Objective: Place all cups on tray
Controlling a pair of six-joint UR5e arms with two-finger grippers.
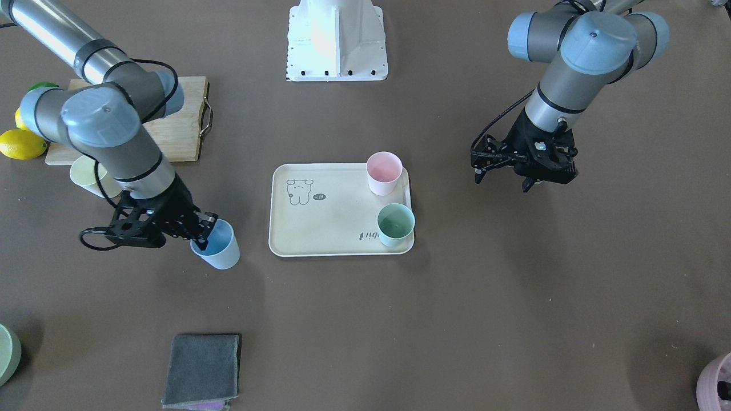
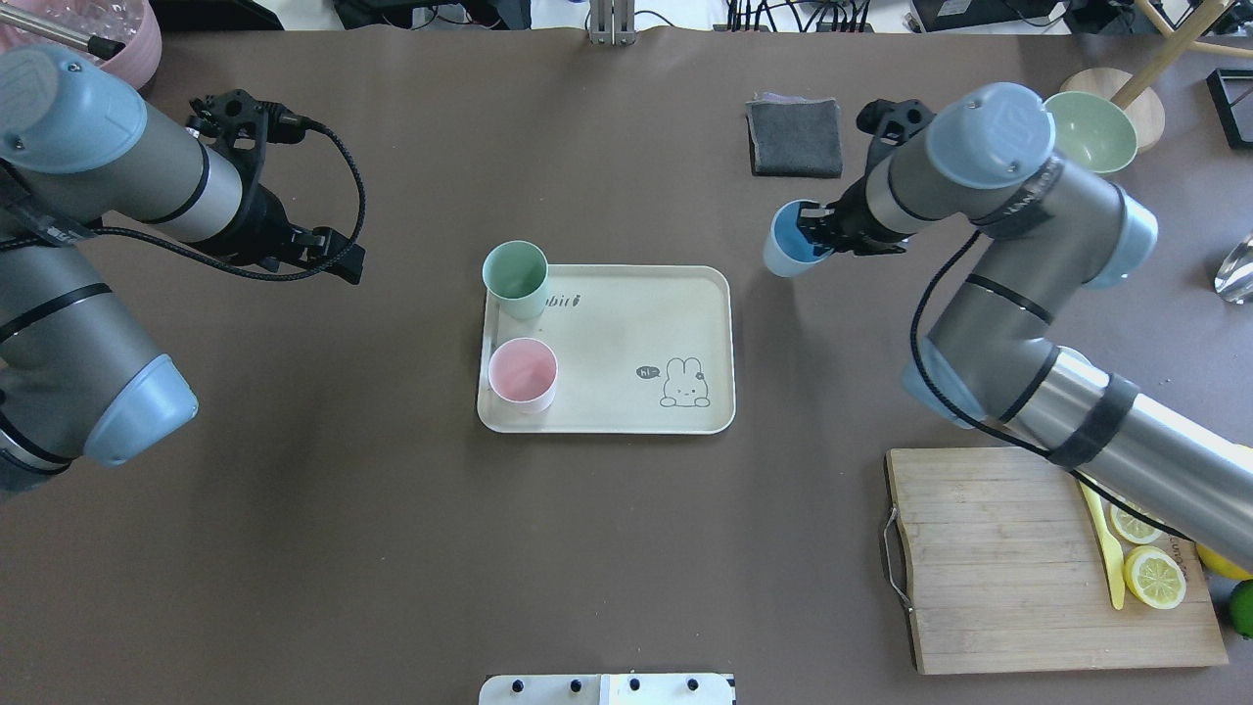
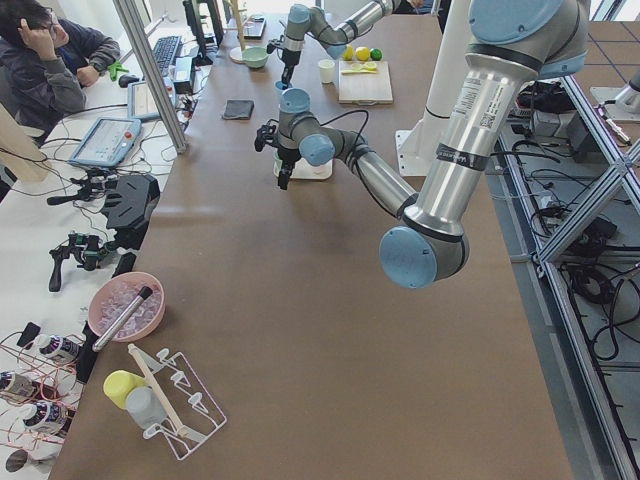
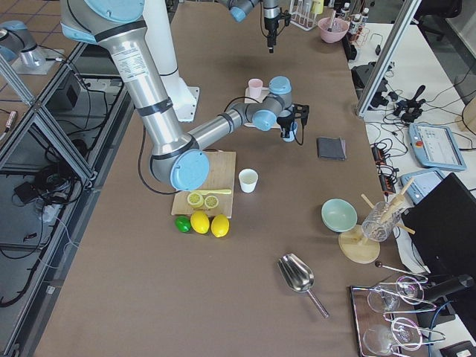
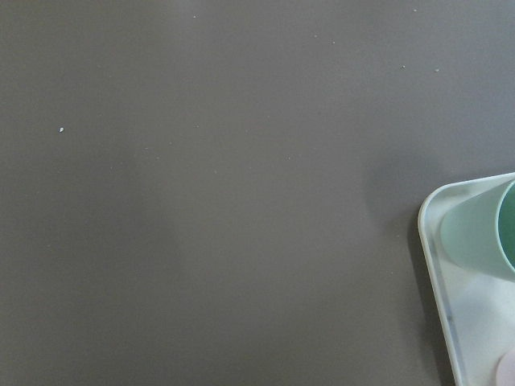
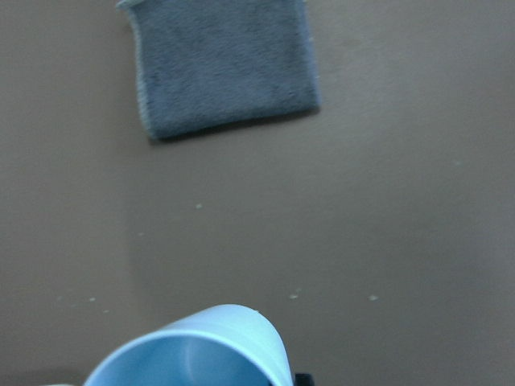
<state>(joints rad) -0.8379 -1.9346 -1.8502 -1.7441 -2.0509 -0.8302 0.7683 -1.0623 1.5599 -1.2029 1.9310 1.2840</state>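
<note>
Blue cup gripped beside the tray

Front view: the right gripper (image 1: 201, 229) clamps the rim of the light blue plastic tumbler (image 1: 220, 251). The pink tumbler (image 1: 384, 173) and mint tumbler (image 1: 395, 224) stand on the cream rectangular tray (image 1: 320, 228), mid-bench. Overhead: left gripper (image 2: 338, 262), jaws unreadable. Right-side view: the pale yellow tumbler (image 4: 248, 180) stands beside the cutting board.

We see a bright, even scene under soft light from above. The arms throw broad, blurred shadows on the brown table (image 2: 607, 548), with the darkest patch beside the left arm (image 2: 69, 333) in the overhead view. Glare washes out the white robot base (image 1: 337, 40) in the front-facing view. In the right wrist view the blue cup (image 6: 193, 358) sits very near the lens and is out of focus, and the grey cloth (image 6: 225, 64) is slightly soft. The left wrist view is flat and dimmer, and the tray (image 5: 434, 273) corner has soft edges. In the side views the frame posts (image 3: 150, 70) lean towards the edges.
</note>
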